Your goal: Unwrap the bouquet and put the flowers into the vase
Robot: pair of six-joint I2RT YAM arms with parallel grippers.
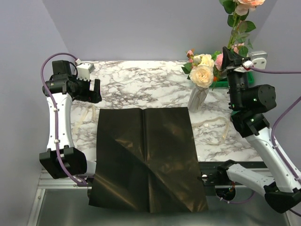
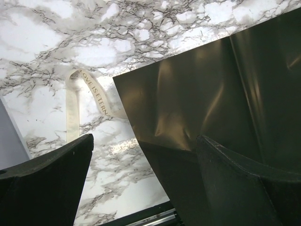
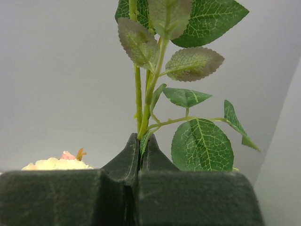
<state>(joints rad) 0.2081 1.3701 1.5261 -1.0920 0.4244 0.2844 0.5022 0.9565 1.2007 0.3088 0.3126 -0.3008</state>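
Glossy black wrapper (image 1: 146, 155) lies spread flat well in front of the vase (image 1: 196, 100), its near edge hanging off the marble table (image 1: 141, 82). The slim white vase already carries a cluster of flowers (image 1: 201, 75), the large cream bloom filling most of its mouth. That crowding is the likely trouble: the right gripper (image 1: 231, 60), pinched tight on a long leafy stem (image 3: 149, 94) near its lower end, hangs just right of the vase and above it, with a pink rose (image 1: 247, 5) riding high overhead. A stem so top-heavy may pivot between the closed jaws, and its tip could catch on the cream bloom or the narrow neck and miss the opening, or push sideways and tip the light vase over. The right arm rears up from its elbow, its wrist level with the blooms and its fingers pointing upward. The left gripper (image 1: 95, 90) hovers well to the left of the vase, jaws spread wide and holding nothing, over the wrapper's far corner and a loose cream ribbon (image 1: 86, 117), its arm folded upright.
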